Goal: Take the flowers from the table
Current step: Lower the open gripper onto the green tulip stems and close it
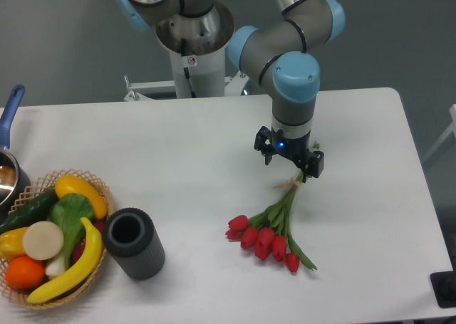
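Observation:
The flowers (269,233) are a bunch of red tulip buds with green stems, lying on the white table (178,146) right of centre. The buds point toward the front and the tied stem ends point back-right. My gripper (290,162) points down right over the stem ends. Its black fingers stand spread to either side, so it looks open. The fingertips show below the wrist, but I cannot tell if they touch the stems.
A wicker basket (101,190) of fruit and vegetables sits at the front left. A black ribbed cylinder (133,243) stands next to it. A pot with a blue handle (10,110) is at the left edge. The robot base (192,46) stands behind the table.

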{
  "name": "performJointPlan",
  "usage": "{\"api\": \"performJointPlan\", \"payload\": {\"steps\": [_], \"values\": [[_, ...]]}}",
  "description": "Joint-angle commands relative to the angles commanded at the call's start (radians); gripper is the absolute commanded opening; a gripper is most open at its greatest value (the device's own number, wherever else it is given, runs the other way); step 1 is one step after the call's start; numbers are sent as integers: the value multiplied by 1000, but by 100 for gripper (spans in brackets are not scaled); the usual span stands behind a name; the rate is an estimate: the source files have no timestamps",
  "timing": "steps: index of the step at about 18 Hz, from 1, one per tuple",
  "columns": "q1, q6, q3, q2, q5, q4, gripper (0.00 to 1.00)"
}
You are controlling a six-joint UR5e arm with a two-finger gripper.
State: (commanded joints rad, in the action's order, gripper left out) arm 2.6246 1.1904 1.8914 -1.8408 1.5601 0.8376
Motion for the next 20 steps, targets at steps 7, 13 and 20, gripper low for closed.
{"api": "performJointPlan", "payload": {"steps": [7,13,20], "values": [[-2,-6,17,-5,0,-37,100],[3,-8,75,-20,-5,-120,100],[-2,-8,63,-83,-8,-121,100]]}}
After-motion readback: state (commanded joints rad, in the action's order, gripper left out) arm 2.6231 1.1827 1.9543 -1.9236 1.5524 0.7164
